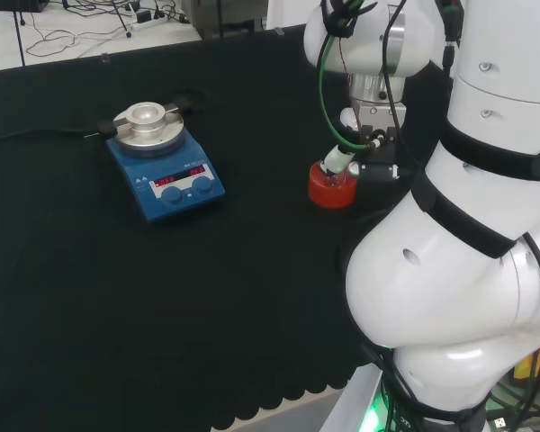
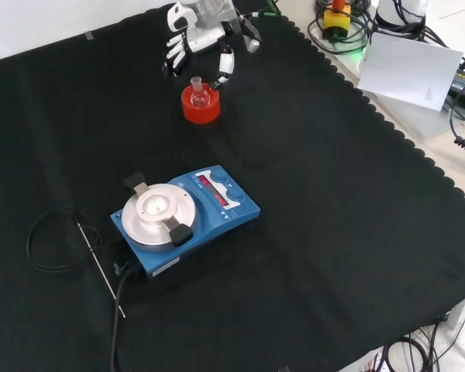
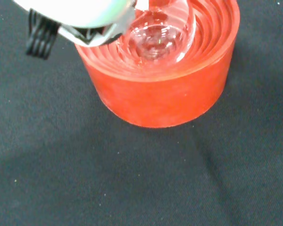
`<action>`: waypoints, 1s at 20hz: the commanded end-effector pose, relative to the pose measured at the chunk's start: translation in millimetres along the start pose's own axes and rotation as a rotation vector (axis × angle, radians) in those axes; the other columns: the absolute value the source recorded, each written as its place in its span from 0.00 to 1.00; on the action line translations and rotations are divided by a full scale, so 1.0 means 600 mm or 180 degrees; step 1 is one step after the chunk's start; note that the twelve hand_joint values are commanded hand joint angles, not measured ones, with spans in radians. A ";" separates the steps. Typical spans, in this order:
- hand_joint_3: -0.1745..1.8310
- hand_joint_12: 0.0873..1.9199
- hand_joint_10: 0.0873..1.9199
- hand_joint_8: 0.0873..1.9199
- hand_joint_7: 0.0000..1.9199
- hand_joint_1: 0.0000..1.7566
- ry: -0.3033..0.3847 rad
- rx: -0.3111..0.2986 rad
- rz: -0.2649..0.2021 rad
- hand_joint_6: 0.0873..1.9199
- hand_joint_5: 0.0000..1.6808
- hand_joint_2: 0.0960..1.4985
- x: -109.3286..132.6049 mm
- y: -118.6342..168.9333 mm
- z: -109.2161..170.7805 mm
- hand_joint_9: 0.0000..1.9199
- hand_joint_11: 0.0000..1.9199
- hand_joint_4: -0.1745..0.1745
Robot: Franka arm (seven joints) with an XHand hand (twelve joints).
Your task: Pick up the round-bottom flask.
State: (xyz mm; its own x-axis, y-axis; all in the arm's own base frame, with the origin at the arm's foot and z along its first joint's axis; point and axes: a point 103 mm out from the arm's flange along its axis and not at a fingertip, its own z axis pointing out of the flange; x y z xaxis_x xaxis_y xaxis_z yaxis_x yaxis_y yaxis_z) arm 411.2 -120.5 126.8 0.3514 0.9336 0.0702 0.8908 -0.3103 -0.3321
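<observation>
Clear glass round-bottom flask (image 3: 158, 35) sits in a ribbed red stand (image 3: 165, 89); fingers (image 2: 225, 62) spread, holding nothing.

From behind the arm we looked across the table (image 1: 117, 297); from the front we looked down; both shared the red stand (image 1: 331, 187), which our wrist camera saw close.

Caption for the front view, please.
Hand poised above the round-bottom flask seated in its red ribbed stand; blue hotplate stirrer nearby.

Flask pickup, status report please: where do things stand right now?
Hand open, fingers spread just behind flask. Flask seated in red ribbed stand, not lifted. Hotplate well clear.
</observation>
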 end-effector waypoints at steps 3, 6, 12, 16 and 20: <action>0.45 0.77 0.35 0.35 0.09 0.49 -0.0017 -0.0015 0.0025 0.40 0.39 0.36 0.007 0.001 0.005 0.20 0.02 0.24; 0.44 0.77 0.35 0.35 0.09 0.49 -0.0038 -0.0027 0.0044 0.41 0.41 0.38 0.009 0.001 0.006 0.21 0.02 0.24; 0.43 0.77 0.35 0.35 0.09 0.49 0.0010 -0.0005 0.0052 0.41 0.43 0.39 -0.003 0.007 0.003 0.21 0.02 0.24; 0.43 0.77 0.35 0.35 0.10 0.50 -0.0045 -0.0039 0.0058 0.41 0.43 0.40 0.006 0.004 0.003 0.22 0.03 0.23; 0.43 0.77 0.35 0.35 0.10 0.50 -0.0044 -0.0034 0.0078 0.41 0.44 0.41 0.005 0.004 0.002 0.22 0.03 0.23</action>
State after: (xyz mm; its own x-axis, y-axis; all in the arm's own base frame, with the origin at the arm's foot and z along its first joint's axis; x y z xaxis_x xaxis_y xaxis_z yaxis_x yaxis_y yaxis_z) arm 414.0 -118.5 124.8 0.3675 0.9286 0.0517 0.8860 -0.3327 -0.3230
